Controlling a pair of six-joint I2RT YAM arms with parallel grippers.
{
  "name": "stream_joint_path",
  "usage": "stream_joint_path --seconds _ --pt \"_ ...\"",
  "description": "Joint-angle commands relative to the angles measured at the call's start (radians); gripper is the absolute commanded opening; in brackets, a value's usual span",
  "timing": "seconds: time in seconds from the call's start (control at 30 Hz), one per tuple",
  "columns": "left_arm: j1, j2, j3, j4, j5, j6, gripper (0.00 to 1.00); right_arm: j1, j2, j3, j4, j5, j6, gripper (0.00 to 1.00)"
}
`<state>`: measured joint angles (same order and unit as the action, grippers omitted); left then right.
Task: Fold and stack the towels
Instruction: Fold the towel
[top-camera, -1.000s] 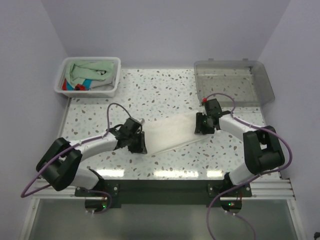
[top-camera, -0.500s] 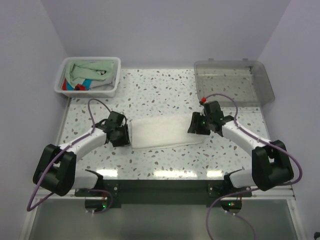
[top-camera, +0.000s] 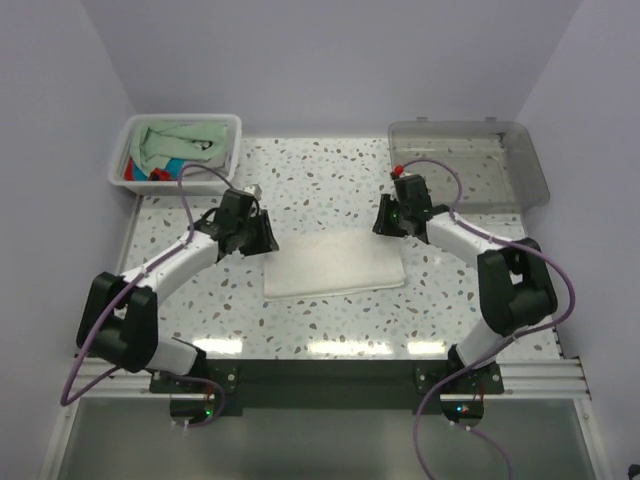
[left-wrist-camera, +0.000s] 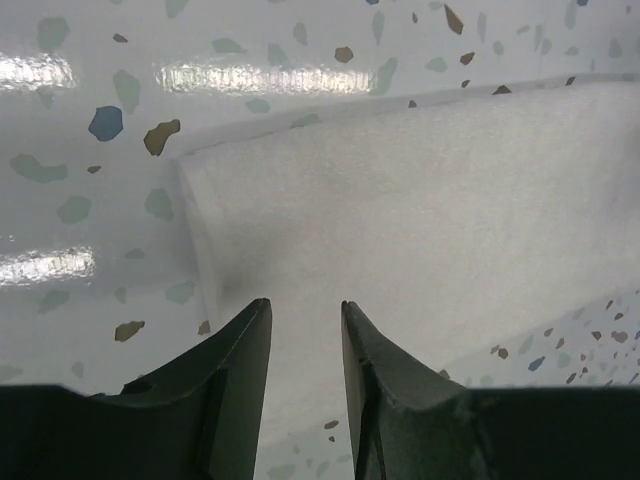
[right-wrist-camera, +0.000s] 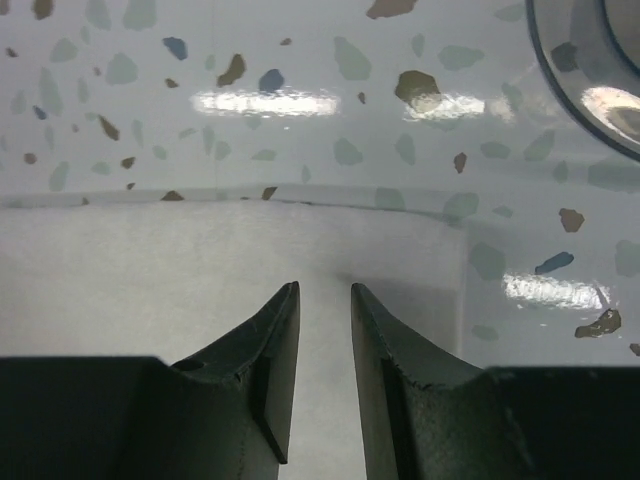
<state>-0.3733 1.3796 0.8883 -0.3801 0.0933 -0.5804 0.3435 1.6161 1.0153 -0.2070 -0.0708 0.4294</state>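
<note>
1. Top view: the white towel (top-camera: 333, 264) lies as a flat rectangle on the speckled table (top-camera: 330, 180), between the two sets of jaws. The left gripper (top-camera: 262, 240) is at its far left corner and the right gripper (top-camera: 385, 222) at its far right corner. Beyond the left jaws, a white basket (top-camera: 180, 118) holds a mint green towel (top-camera: 180, 135) and a turquoise-and-red towel (top-camera: 165, 170). Beyond the right jaws sits a clear grey tray (top-camera: 460, 125).
2. Left wrist view: the fingers (left-wrist-camera: 245, 350) stand slightly spread with nothing between them. The white towel's corner lies just ahead and left of the tips, and the cloth runs off ahead and to the right.
3. Right wrist view: the fingers (right-wrist-camera: 275, 340) are also a narrow gap apart, pinching nothing. The towel lies under the tips, with its edge just ahead and its corner ahead to the right.
</note>
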Motion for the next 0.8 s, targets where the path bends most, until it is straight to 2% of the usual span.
stream_joint_path --seconds 0.0,0.2,0.37,0.47,0.5,0.53,0.7,0.73,0.77 --pt "-0.01 0.108 -0.023 0.099 0.049 -0.002 0.39 -0.017 0.067 0.026 0.055 0.125 0.003 0.31" --pt "-0.01 0.268 -0.069 0.168 0.042 -0.033 0.36 -0.024 0.16 0.0 0.061 0.16 0.006 0.33" --pt "0.025 0.325 -0.046 0.092 -0.075 -0.001 0.35 -0.02 0.117 -0.015 0.015 0.17 -0.021 0.42" --pt "0.054 0.326 -0.026 0.055 -0.128 0.02 0.37 -0.009 0.068 -0.015 -0.025 0.172 -0.032 0.47" --pt "0.068 0.328 -0.005 0.044 -0.138 0.045 0.39 -0.003 0.053 -0.015 -0.054 0.17 -0.034 0.49" --pt "0.074 0.329 0.009 0.023 -0.164 0.059 0.41 -0.001 0.01 -0.015 -0.066 0.166 -0.038 0.56" --pt "0.076 0.328 0.125 -0.043 -0.221 0.165 0.61 0.0 -0.111 -0.001 -0.209 0.203 -0.083 0.81" --pt "0.074 0.322 0.138 -0.049 -0.221 0.181 0.72 0.002 -0.149 -0.001 -0.23 0.218 -0.084 0.87" --pt "0.067 0.297 0.149 -0.051 -0.222 0.212 0.78 -0.001 -0.169 -0.007 -0.273 0.232 -0.086 0.9"
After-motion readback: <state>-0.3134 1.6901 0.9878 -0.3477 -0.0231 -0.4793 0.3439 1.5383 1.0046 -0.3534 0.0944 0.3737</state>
